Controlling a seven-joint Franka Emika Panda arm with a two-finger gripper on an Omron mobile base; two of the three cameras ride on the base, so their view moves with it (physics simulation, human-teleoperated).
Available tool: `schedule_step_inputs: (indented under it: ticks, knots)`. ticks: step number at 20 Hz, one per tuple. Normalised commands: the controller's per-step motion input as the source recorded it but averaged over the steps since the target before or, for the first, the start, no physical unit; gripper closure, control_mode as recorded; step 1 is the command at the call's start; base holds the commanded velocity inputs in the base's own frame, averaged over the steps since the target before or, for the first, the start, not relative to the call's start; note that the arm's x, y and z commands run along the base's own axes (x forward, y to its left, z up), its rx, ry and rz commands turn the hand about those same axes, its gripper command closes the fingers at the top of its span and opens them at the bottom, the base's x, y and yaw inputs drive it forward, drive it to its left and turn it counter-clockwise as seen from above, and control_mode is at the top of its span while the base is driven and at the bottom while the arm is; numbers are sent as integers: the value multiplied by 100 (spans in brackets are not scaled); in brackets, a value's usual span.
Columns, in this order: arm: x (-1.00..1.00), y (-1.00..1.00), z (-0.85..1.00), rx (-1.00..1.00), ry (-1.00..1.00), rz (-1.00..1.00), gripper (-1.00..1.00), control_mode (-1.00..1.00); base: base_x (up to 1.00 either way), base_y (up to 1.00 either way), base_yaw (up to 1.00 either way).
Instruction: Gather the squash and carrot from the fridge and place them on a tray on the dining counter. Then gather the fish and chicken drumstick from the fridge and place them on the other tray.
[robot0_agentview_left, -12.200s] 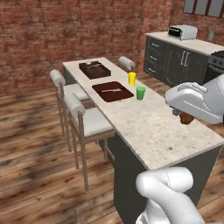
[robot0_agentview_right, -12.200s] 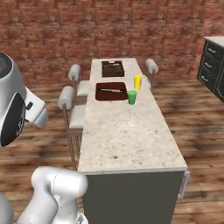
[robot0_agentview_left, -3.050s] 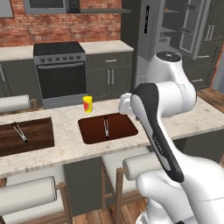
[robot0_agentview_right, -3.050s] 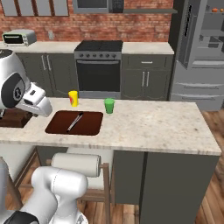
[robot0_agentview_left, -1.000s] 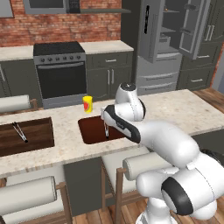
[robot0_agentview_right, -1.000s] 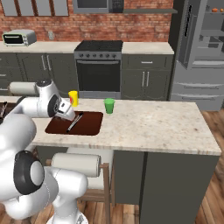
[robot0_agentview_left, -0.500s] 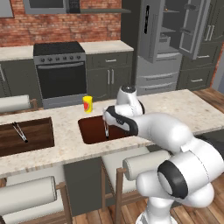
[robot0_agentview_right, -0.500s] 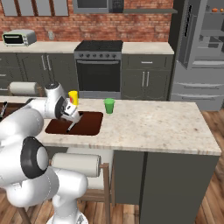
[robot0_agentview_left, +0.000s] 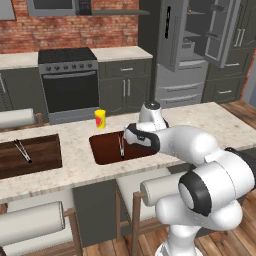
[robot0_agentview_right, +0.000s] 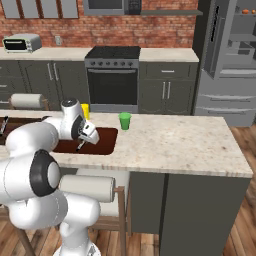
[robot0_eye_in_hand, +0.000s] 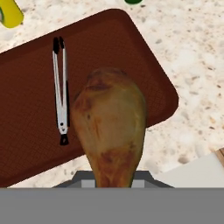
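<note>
My gripper (robot0_agentview_left: 131, 137) is shut on the narrow end of the chicken drumstick (robot0_eye_in_hand: 109, 127), a golden-brown piece that hangs just above the brown tray (robot0_eye_in_hand: 26, 131). Metal tongs (robot0_eye_in_hand: 61, 87) lie on this tray to the left of the drumstick. In the right base view the gripper (robot0_agentview_right: 90, 135) hovers over the same tray (robot0_agentview_right: 102, 142) on the dining counter. The other tray (robot0_agentview_left: 40, 155) lies further left with its own tongs (robot0_agentview_left: 22, 150). The squash, carrot and fish are out of view.
A yellow cup (robot0_agentview_left: 100, 119) stands behind the tray, and a green cup (robot0_agentview_right: 124, 121) stands on the counter to its right. Stools (robot0_agentview_right: 87, 187) line the counter's near side. The fridge (robot0_agentview_left: 195, 45) stands behind with its door open.
The base has driven round to face the counter. The arm has come down from high up to just above the tray, holding the drumstick. Over the last second it has shifted a little to the right.
</note>
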Motion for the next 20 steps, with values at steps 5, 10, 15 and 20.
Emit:
schedule_step_inputs:
  ticks: [5, 10, 15, 20]
  knots:
    - [9, 0, 0, -1, 1, 0, 100, -100, 0, 0, 0]
    - [4, -11, -12, 0, 0, 0, 100, -100, 0, 0, 0]
    - [0, -16, -15, 0, 0, 0, 100, -100, 0, 0, 0]
    - [11, -13, -17, 0, 0, 0, 100, -100, 0, 0, 0]
